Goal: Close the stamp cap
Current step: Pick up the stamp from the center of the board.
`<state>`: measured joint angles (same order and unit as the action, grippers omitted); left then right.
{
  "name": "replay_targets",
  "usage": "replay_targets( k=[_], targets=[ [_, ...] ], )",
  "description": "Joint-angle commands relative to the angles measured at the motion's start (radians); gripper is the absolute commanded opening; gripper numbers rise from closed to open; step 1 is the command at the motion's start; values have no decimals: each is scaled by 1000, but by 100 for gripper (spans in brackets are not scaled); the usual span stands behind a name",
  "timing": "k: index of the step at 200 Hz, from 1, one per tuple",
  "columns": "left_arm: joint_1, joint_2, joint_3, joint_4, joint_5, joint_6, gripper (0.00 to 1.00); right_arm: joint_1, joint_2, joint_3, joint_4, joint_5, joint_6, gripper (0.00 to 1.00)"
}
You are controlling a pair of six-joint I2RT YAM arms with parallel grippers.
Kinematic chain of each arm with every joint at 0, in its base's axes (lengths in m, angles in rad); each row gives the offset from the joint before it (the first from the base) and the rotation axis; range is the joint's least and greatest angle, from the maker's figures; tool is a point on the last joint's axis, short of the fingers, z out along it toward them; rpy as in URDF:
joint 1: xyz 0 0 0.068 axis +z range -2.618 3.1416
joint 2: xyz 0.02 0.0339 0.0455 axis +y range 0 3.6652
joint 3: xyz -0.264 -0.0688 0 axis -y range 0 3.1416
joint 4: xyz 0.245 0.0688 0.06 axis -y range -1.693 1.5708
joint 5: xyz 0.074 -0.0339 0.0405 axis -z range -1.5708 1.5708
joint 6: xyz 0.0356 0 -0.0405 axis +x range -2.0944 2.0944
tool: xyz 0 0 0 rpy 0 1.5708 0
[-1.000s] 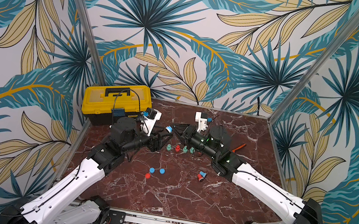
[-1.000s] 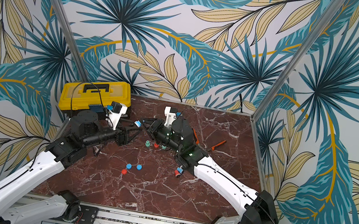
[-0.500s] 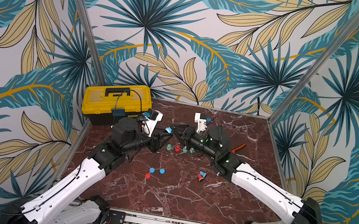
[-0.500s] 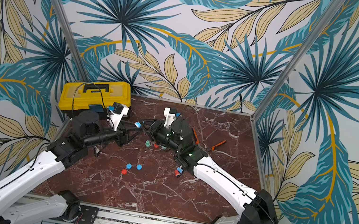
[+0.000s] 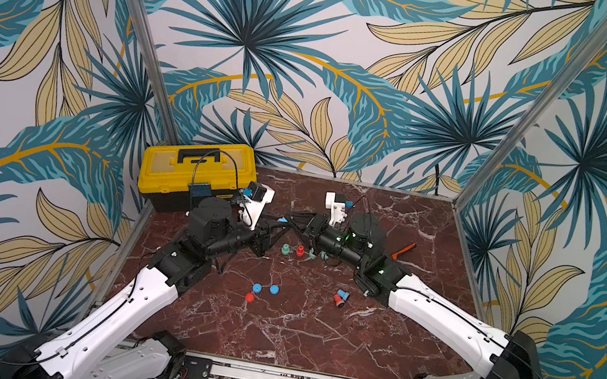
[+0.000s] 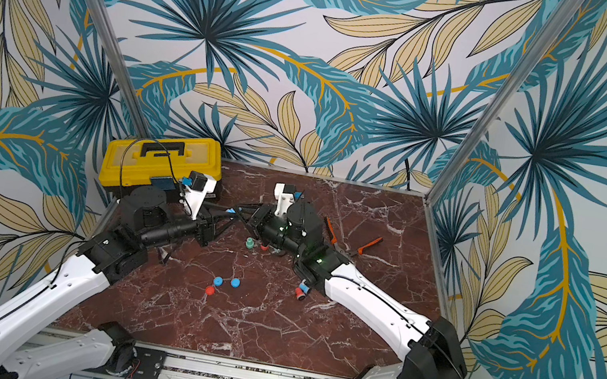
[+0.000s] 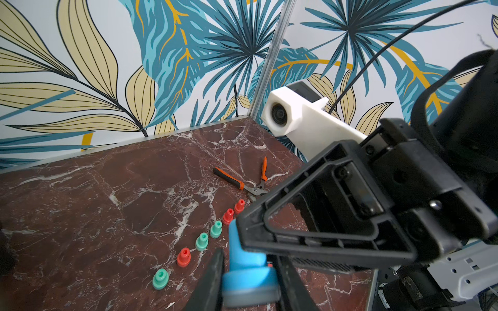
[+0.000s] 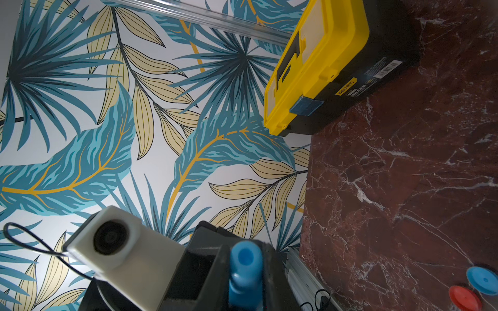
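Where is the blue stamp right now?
In both top views the blue stamp hangs in the air, held between the left gripper and the right gripper, near the row of green and red pieces.

Your top views sit high on the arm-base side, looking down on the whole table (image 5: 291, 323). Wrist cams sit tight, facing each other across the blue stamp (image 7: 246, 258), which both show
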<state>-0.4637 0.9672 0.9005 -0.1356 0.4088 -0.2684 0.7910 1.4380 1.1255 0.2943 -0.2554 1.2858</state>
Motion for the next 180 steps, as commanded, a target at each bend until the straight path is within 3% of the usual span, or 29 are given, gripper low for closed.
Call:
replay_targets(
  k=[1, 85, 141, 180],
  targets=[
    [1, -6, 15, 34, 15, 1, 34, 2, -14, -17, 4, -2, -22, 5],
    [0, -1, 3, 34, 63, -2, 35, 2, -42, -24, -18, 24, -54, 5],
    [0, 4, 5, 33, 81, 7, 22, 2, -43, -24, -14, 11, -65, 5],
    [0, 6, 6, 32, 145, 47, 17, -31, -83, 16, -131, -68, -161, 18]
  ],
)
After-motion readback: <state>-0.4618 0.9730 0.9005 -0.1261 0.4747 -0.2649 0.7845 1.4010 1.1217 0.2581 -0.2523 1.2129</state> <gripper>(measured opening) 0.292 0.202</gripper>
